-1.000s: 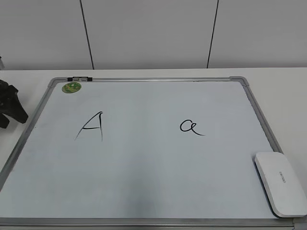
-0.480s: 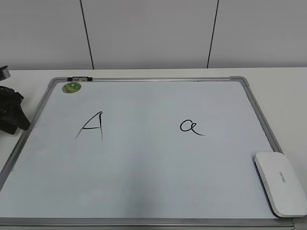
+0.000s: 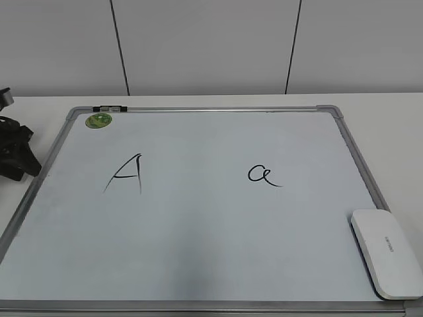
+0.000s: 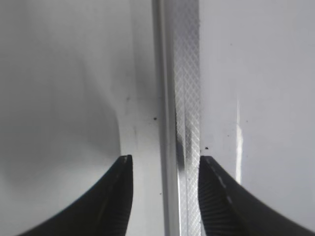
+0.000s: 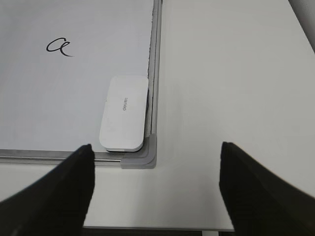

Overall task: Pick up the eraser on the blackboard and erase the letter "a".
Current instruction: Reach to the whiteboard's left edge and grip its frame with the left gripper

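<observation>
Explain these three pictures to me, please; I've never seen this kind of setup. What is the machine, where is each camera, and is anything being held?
This is a two-armed robot at a white table. One camera looks down at a slant from the front; the other two sit on the arms' wrists, looking past the jaws.

On the table lies a blackboard, really a white marker board in a metal frame. It carries a capital "A", the small letter "a" and a green sticker. The white eraser lies at the board's near right corner.

The left gripper, dark at the front view's left edge, hovers over the board's frame, jaws open. The right gripper is wide open above the table near the eraser's corner, outside the front view. Nothing is held.
</observation>
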`<state>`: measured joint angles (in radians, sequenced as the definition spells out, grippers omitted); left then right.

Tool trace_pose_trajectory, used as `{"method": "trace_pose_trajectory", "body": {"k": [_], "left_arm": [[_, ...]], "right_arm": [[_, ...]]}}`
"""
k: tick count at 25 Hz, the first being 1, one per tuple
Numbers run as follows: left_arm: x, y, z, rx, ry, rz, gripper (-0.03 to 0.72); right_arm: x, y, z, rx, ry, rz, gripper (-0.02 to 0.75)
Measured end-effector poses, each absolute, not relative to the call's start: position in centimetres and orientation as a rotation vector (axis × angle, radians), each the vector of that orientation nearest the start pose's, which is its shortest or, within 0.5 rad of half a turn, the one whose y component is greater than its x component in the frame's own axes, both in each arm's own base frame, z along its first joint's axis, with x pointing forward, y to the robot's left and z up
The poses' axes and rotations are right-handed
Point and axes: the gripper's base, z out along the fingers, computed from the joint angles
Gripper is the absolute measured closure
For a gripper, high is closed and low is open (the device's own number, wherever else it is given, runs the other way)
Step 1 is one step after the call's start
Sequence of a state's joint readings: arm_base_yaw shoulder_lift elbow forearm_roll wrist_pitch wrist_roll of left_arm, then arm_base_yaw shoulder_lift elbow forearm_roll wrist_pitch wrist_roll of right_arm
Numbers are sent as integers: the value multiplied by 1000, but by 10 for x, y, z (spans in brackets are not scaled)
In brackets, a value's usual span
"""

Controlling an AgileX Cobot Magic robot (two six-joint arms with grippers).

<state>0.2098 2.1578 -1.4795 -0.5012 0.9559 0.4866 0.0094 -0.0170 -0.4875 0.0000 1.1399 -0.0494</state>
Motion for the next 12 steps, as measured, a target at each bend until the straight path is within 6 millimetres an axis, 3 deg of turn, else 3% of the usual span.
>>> {"method": "trace_pose_trajectory", "body": {"k": [12], "left_arm": [[415, 51, 122, -27, 2943, -578, 394]], "right_arm": [[-10, 0, 267, -62, 2118, -24, 151]]}}
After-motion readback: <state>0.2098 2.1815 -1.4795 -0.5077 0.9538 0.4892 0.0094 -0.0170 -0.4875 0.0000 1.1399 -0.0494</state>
